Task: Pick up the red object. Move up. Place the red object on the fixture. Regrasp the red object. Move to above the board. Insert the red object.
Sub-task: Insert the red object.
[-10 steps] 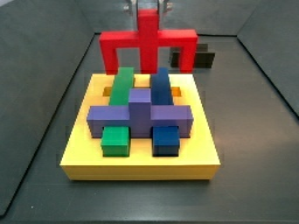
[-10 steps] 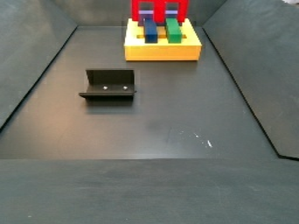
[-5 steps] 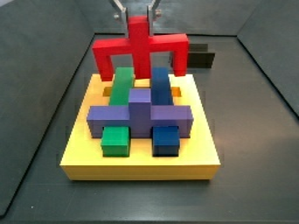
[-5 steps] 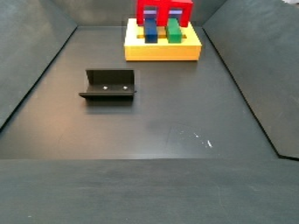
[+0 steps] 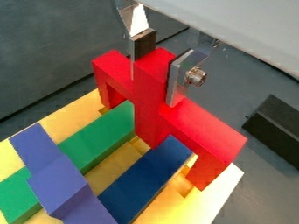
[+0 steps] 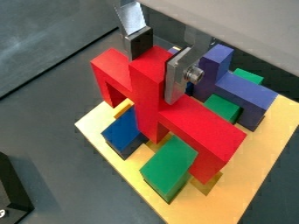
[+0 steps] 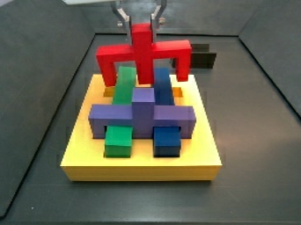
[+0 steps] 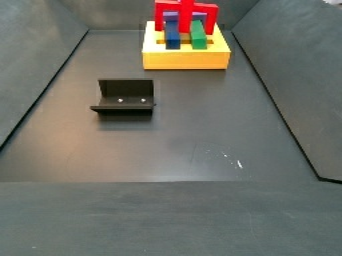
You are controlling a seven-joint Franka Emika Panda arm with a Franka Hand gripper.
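Observation:
My gripper (image 7: 140,19) is shut on the upright central stub of the red object (image 7: 143,57), which hangs with both legs pointing down at the far end of the yellow board (image 7: 141,163). Both wrist views show the gripper (image 5: 162,63) (image 6: 158,66) clamping the stub of the red object (image 5: 176,122) (image 6: 187,127). Its legs straddle the far ends of the green block (image 6: 172,164) and the blue block (image 6: 122,131), close above the board's top (image 6: 100,131). The dark fixture (image 8: 124,98) stands alone on the floor, away from the board (image 8: 186,58).
A purple cross-shaped block (image 7: 141,114) lies over the green (image 7: 118,139) and blue (image 7: 167,139) blocks at the board's middle. In a side view the fixture (image 7: 203,59) is just behind the board. Dark bin walls (image 8: 40,90) slope up on both sides.
The gripper has come down with the red object, shifting slightly sideways. The legs now reach down beside the far ends of the green and blue blocks.

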